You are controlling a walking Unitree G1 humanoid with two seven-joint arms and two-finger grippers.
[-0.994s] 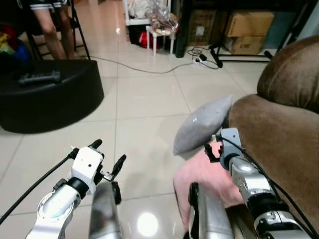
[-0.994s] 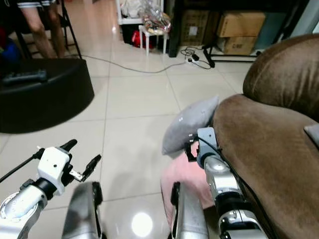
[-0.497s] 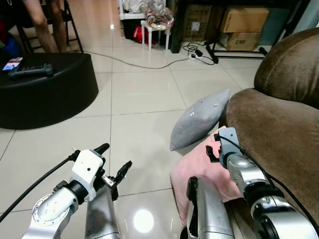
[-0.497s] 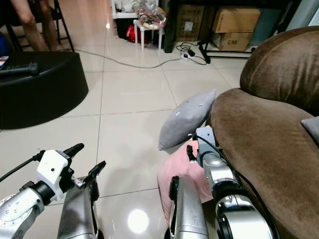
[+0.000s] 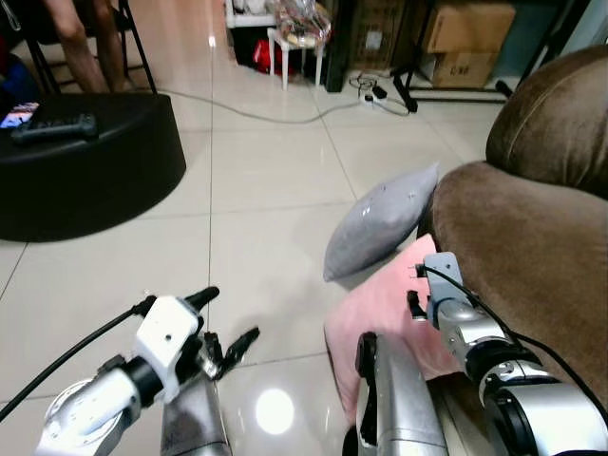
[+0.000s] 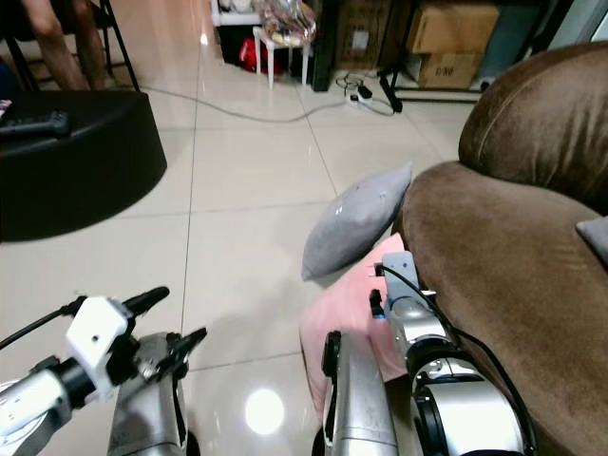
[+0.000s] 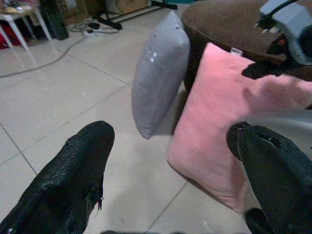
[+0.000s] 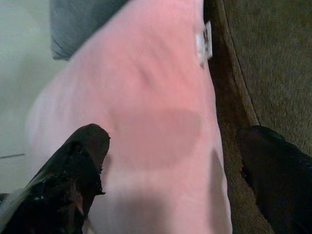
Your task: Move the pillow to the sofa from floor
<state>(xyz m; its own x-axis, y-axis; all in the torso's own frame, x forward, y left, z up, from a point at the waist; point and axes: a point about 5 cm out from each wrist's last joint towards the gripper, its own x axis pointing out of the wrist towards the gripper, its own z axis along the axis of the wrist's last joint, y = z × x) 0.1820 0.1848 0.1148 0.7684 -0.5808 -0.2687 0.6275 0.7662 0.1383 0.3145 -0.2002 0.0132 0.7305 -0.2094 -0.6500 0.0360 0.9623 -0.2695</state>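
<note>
Against the front of the brown sofa (image 5: pixel 532 237), a pink pillow (image 5: pixel 385 313) is propped on the tiled floor (image 5: pixel 266 190), with a grey pillow (image 5: pixel 380 228) leaning just behind it. Over the pink pillow's upper edge, the right gripper (image 8: pixel 170 161) is held with fingers spread apart. Low over the tiles, well apart from both pillows, the left gripper (image 5: pixel 223 328) is held open.

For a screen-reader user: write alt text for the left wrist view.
A pink pillow leans on its edge against the front of a brown sofa, with a grey pillow propped upright beside it on the pale tiled floor. The left gripper, fingers spread open, frames the pillows, and the right gripper hangs over the pink pillow's top edge.
</note>
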